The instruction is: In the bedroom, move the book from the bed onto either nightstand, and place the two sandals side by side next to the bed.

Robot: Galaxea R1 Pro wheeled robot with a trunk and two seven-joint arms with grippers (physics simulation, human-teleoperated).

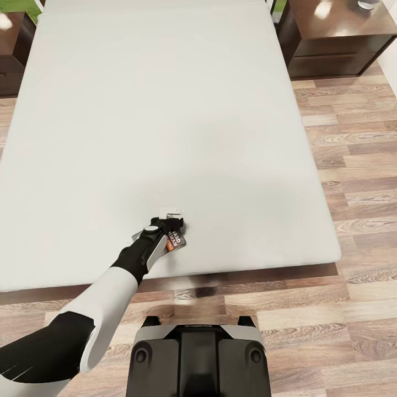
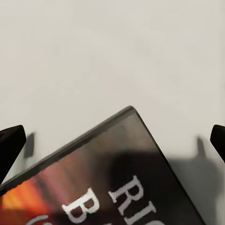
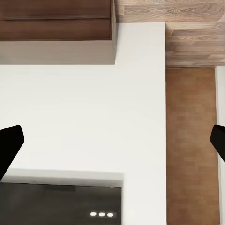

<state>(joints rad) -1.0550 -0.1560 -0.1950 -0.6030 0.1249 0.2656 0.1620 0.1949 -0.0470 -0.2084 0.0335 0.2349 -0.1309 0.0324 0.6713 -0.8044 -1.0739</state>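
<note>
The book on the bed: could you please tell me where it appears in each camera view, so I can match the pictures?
Head view: the book lies near the foot edge of the mattress, just under the left pincer.
Left wrist view: the book takes up the lower half, between the open fingertips.
Right wrist view: not in it.
Shared landmark: the pale-grey mattress under the book.

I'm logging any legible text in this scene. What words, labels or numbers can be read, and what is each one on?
"RI": large white letters on the cover of the book, cut off at the frame edge in the left wrist view.
"B": white letter on the line below, the rest cut off.
In the head view the book by the left gripper shows white lettering too small to read.
</note>
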